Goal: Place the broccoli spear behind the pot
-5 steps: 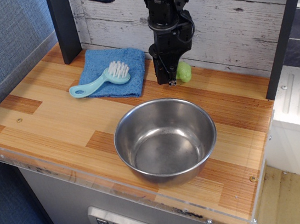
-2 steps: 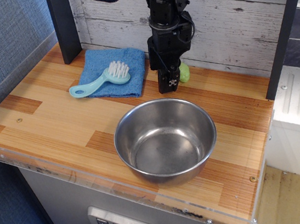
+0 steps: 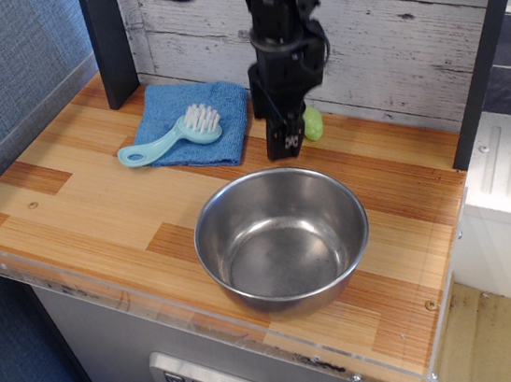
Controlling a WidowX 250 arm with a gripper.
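Compared with a second ago, the hand (image 3: 285, 146) has hardly moved, so that it still stands in front of the broccoli spear (image 3: 313, 124); the spear's left part is still hidden behind the black hand. The spear itself has stayed where it was, resting on the worktop (image 3: 79, 209) close to the whitewashed plank wall (image 3: 404, 30), behind the pot (image 3: 282, 238) and a little apart from its far rim. What shows of it is a small, pale yellow-green lump with a rounded, slightly bumpy top; the stem cannot be made out from here. The hand points straight down, its tips just above the wood between the spear and the blue cloth (image 3: 192, 121); whether its fingers are apart or together cannot be told from this angle, since they merge into one dark block, and nothing is seen held in them. The pot is a wide, shiny steel bowl with a rolled rim, standing upright near the front edge of the worktop. The pale teal brush (image 3: 171, 138) with white bristles lies on the cloth, its handle reaching off the cloth's left edge, unchanged.
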